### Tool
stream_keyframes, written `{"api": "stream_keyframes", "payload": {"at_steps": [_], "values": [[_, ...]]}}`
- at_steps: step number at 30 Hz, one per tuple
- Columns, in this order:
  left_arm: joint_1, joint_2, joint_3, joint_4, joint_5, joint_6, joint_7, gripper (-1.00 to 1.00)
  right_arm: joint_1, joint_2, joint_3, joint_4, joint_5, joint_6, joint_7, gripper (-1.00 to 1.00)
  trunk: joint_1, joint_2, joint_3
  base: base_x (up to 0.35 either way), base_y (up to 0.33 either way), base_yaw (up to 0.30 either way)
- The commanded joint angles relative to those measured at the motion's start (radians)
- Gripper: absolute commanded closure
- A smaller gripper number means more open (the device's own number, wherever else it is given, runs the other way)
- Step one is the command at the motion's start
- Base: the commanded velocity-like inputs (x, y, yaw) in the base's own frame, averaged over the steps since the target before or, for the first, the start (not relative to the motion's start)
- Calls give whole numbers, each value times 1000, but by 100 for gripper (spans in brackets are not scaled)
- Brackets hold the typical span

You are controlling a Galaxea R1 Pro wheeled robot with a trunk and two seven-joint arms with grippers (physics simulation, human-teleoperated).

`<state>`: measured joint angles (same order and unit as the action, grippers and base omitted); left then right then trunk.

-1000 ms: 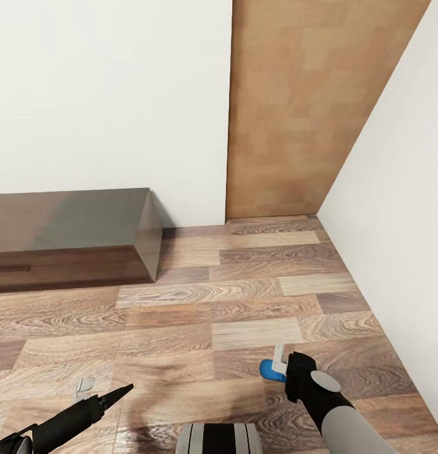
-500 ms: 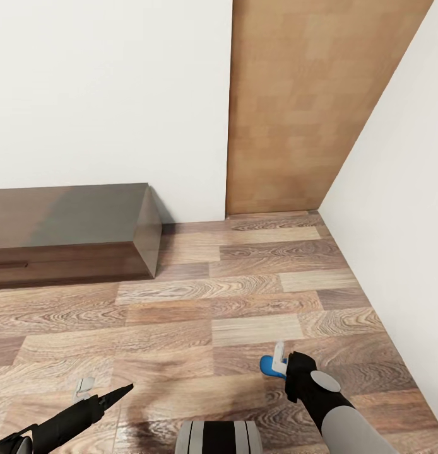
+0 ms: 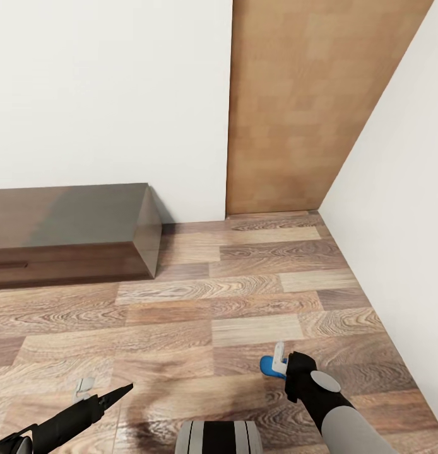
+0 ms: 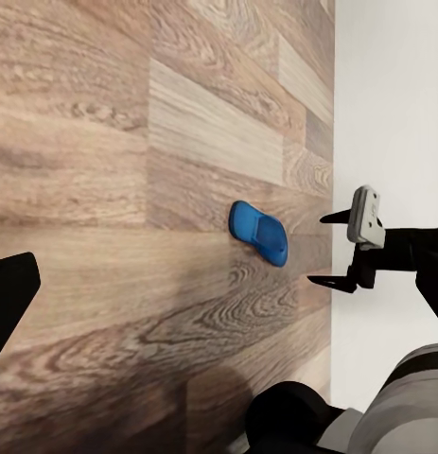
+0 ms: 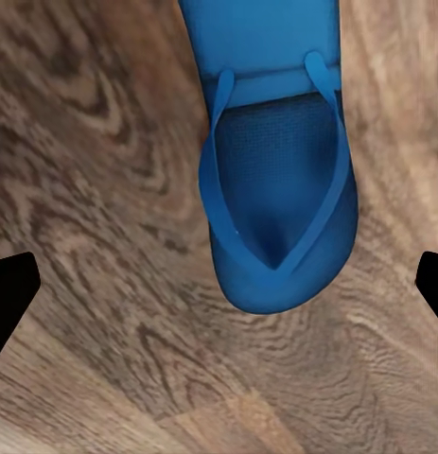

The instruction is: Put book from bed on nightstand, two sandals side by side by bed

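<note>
Nothing's shifted this last second; your right gripper (image 4: 334, 249) hangs wide open, empty, above the sandal (image 5: 275, 170); grab's still ahead.

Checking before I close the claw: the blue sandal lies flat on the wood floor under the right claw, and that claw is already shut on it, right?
Not quite. The blue sandal does lie flat on the wood floor under the right claw, but that claw is open, not shut on it. The right wrist view shows its fingertips spread wide on either side of the sandal, apart from it.
</note>
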<state>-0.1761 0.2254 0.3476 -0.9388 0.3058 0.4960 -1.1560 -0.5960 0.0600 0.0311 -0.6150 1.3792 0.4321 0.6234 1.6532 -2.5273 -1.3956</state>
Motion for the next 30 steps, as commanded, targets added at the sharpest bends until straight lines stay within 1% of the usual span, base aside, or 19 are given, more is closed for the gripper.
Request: {"api": "stream_keyframes", "payload": {"at_steps": [1,7,17,23,30], "values": [[0,0,0,0,4,10,-2,-100,0,0,3,-2,7,3,7,-100,0,0,-1,80,-7,0],[0,0,0,0,3,8,-2,-100,-1,0,3,-2,7,3,7,-100,0,0,-1,121,-46,0],[0,0,0,0,3,4,-2,-100,-1,0,3,-2,7,2,7,-100,0,0,-1,22,-7,0],[0,0,0,2,4,-29,-1,-100,-1,0,3,-1,7,2,7,-100,0,0,-1,116,0,0],[0,0,1,2,4,-35,-1,-100,-1,0,2,-1,7,2,7,-100,0,0,-1,21,0,0]]}}
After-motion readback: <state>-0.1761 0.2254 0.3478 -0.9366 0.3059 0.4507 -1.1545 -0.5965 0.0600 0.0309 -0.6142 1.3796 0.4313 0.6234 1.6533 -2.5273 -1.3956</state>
